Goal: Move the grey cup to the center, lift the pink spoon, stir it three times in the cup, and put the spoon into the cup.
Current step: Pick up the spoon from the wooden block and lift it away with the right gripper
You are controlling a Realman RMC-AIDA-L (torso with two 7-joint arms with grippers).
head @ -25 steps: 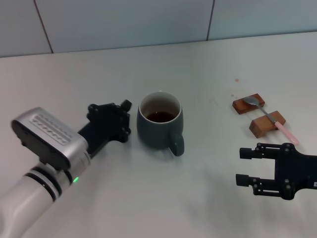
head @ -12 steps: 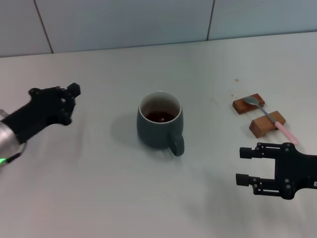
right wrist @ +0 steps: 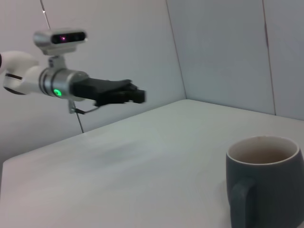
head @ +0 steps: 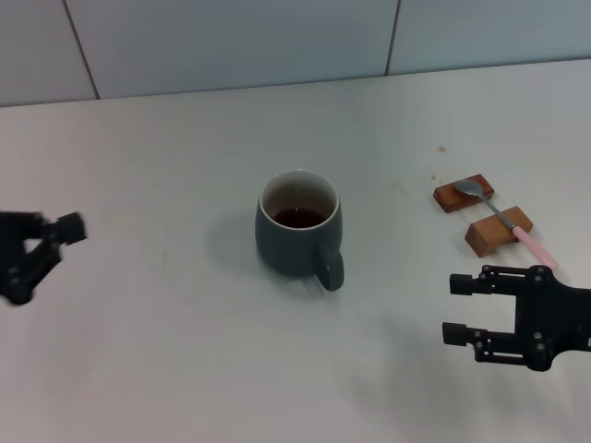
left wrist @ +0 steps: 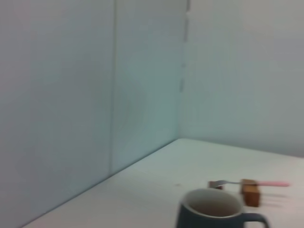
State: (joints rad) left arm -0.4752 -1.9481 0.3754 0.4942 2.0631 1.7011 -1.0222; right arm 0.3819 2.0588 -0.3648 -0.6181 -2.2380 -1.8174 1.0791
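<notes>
The grey cup (head: pixel 298 233) stands upright mid-table with dark liquid inside and its handle toward the front right; it also shows in the left wrist view (left wrist: pixel 216 213) and the right wrist view (right wrist: pixel 264 176). The pink spoon (head: pixel 503 221) lies across two brown wooden blocks (head: pixel 499 232), right of the cup, silver bowl toward the back. My right gripper (head: pixel 455 309) hovers open and empty in front of the blocks. My left gripper (head: pixel 44 260) is at the far left edge, closed and empty, well away from the cup; the right wrist view catches it (right wrist: pixel 130 96) in the air.
A tiled wall (head: pixel 231 41) runs along the back of the white table (head: pixel 185 351). Bare tabletop lies between the cup and each gripper. The nearer block (left wrist: pixel 250 192) shows beyond the cup in the left wrist view.
My left gripper has pulled away leftward from beside the cup to the table's left edge. The cup, spoon and right gripper have stayed put.
</notes>
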